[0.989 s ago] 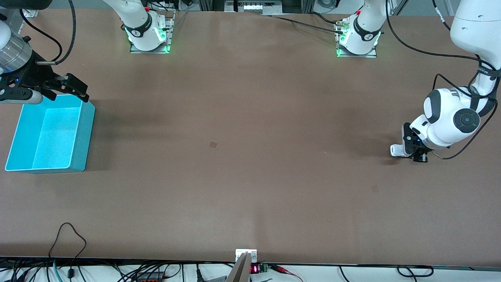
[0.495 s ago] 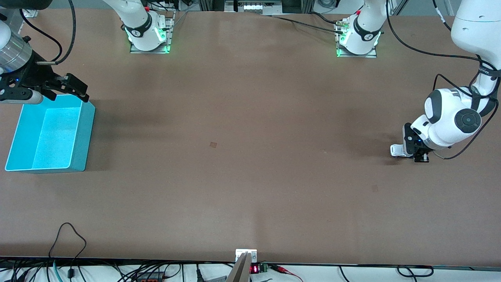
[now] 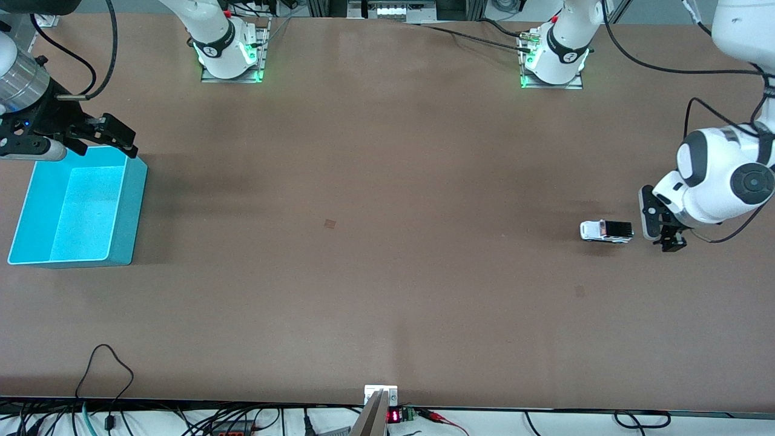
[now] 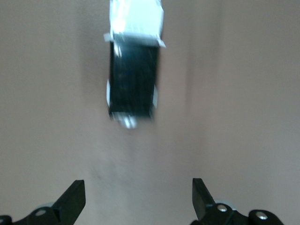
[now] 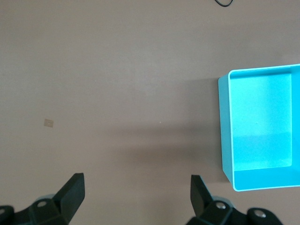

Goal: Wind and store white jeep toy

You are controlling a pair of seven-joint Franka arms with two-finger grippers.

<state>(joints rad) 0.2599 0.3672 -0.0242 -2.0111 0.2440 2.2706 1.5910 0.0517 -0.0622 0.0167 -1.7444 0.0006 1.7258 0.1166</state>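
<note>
The white jeep toy (image 3: 605,231), white with a black rear roof, stands on the brown table toward the left arm's end. It also shows in the left wrist view (image 4: 133,70), blurred, clear of the fingers. My left gripper (image 3: 663,233) is open and empty just beside the jeep's black rear end, low over the table. My right gripper (image 3: 103,138) is open and empty, hovering over the farther rim of the turquoise bin (image 3: 130,206). The bin (image 5: 225,126) shows empty in the right wrist view.
The table holds nothing else but a small tan mark (image 3: 329,223) near its middle. Both arm bases (image 3: 230,51) (image 3: 554,57) stand along the farther edge. Cables hang at the nearer edge.
My left gripper has opened and drawn back toward the left arm's end. The jeep, before hidden between its fingers, now stands free and has moved away toward the right arm's end. The right arm has not moved.
</note>
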